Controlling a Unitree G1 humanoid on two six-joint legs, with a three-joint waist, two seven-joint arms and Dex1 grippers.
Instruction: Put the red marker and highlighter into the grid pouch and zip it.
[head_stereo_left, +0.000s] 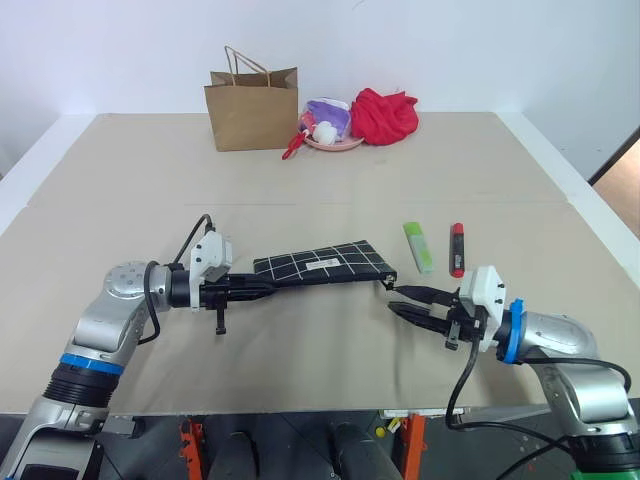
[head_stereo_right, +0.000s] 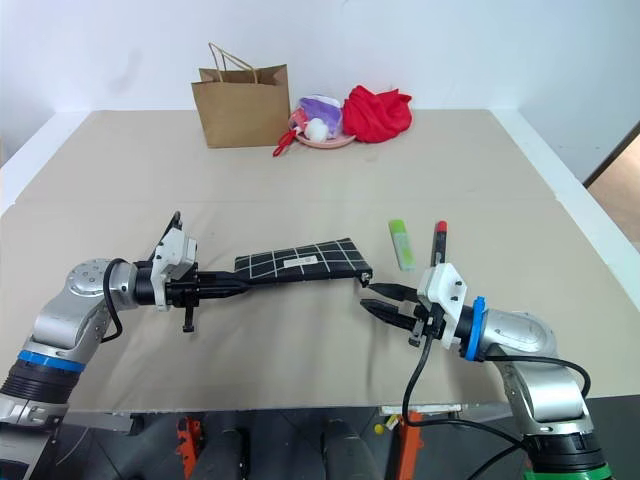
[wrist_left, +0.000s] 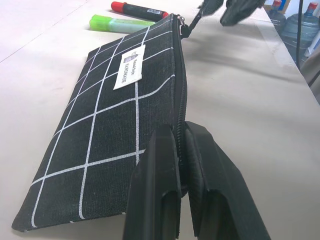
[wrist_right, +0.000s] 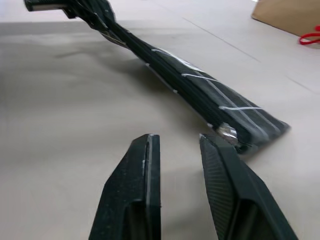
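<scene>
Between the closed jaws of the left gripper (head_stereo_left: 243, 287) sits one end of the grid pouch (head_stereo_left: 322, 263), pinched along the zipper edge; the pouch runs out flat from those jaws toward the right gripper (head_stereo_left: 404, 302). Right jaws stand partly apart, empty, with the zipper pull (wrist_left: 185, 30) just off the tip of the upper finger, near but not gripped as far as I can tell. Beyond the right jaws, on the far side of the pouch's free end, the highlighter (head_stereo_left: 419, 246) and the red marker (head_stereo_left: 457, 249) lie side by side on the table (head_stereo_left: 300, 350), close together, neither touched. Zipper looks shut along its visible length, so I judge the step in hand to be catching the pull to open the pouch; nothing is inside yet. Risks from here: the pull is small and dangles off the corner, so the right jaws could close on air or on the fabric corner instead. A tug along the zipper could drag the pouch out of the left jaws, since they hold only a narrow edge. A wide sweep of the right jaws could also knock the two pens, and both would probably roll away. Far back, a paper bag (head_stereo_left: 252, 106) and red cloth (head_stereo_left: 385, 115) stay clear of the work.
</scene>
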